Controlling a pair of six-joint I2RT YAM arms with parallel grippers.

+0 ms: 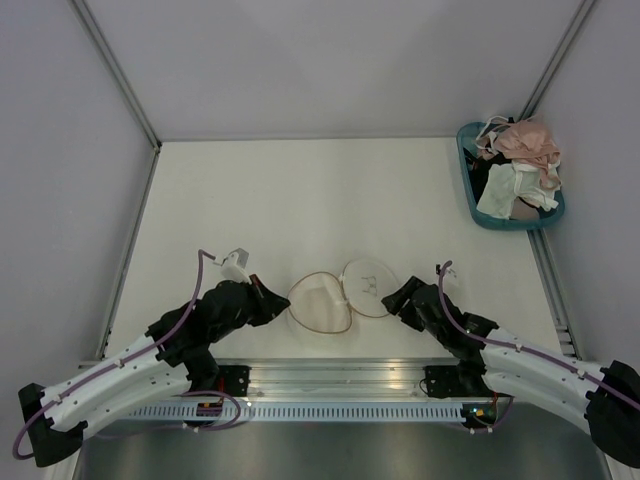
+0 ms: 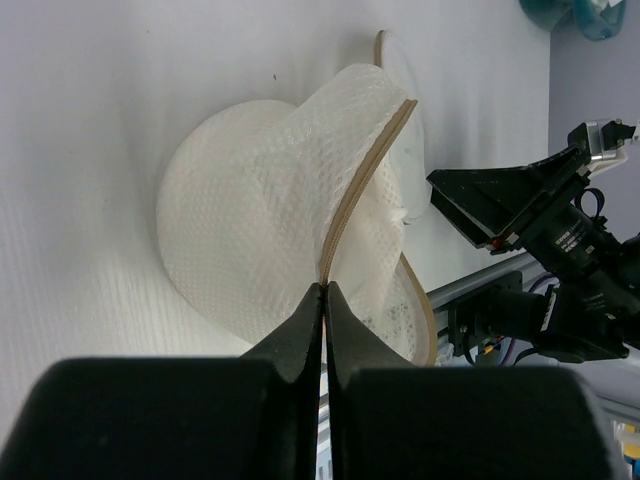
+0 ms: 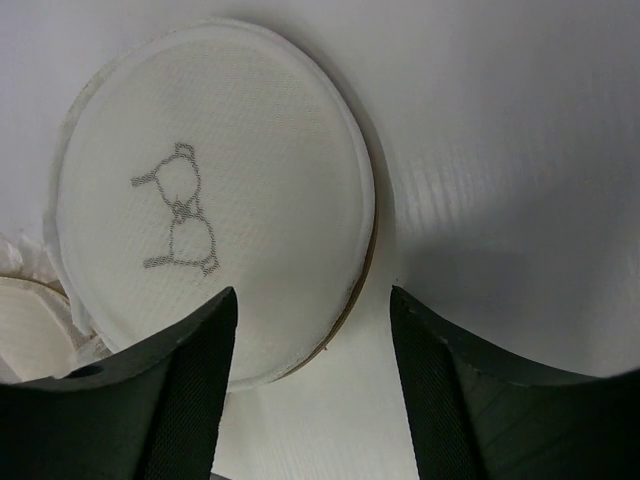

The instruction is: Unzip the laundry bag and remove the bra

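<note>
The laundry bag lies open in two halves near the table's front: a mesh bowl half and, to its right, the lid with the bra drawing. My left gripper is shut on the bowl half's tan rim, pinched at the fingertips, and holds that edge raised. My right gripper is open, with the lid's near right edge between its fingers, not touching. No pink shows inside the bag. A pale-pink garment, the bra, lies on top of the teal basket.
The teal basket at the far right corner holds white-green cloth and dark fabric. The right arm shows close beside the bag in the left wrist view. Grey walls enclose the table, and a metal rail runs along its near edge.
</note>
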